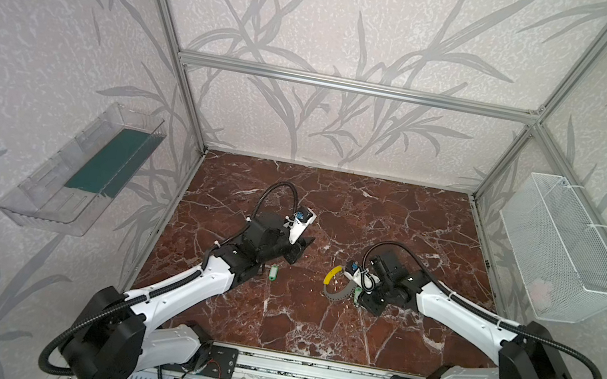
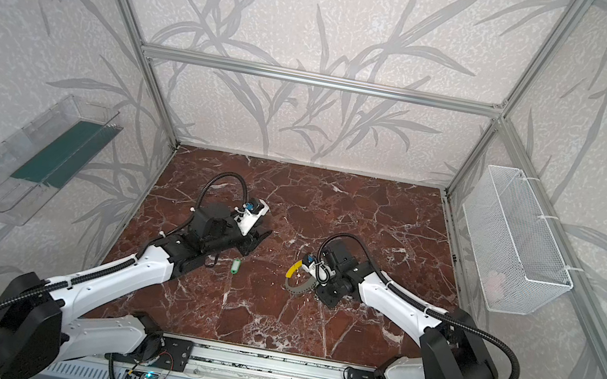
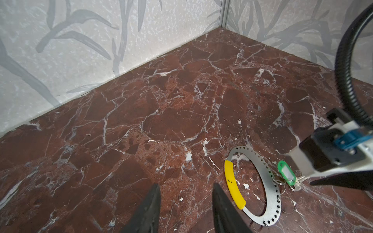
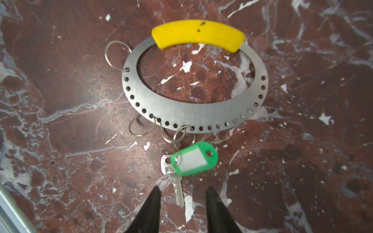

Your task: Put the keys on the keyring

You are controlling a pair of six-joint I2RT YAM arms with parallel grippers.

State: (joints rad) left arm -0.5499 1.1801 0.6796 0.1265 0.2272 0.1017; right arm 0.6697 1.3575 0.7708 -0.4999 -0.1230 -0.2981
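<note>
Reaches in low with the left arm [image 1: 188,284] from the near left corner, elbow bent and forearm stretched forward, wrist rolled so that the left gripper [image 3: 186,186] points ahead and slightly down, its black fingers [image 3: 150,205] standing parted. Stretches the right arm [image 1: 458,306] in from the near right corner, wrist pitched steeply down, with the right gripper [image 4: 183,189] aimed across toward the left arm's side and its jaws likewise apart. Sets the two grippers well apart, the right one ahead of the left fingertips and off to their right.
</note>
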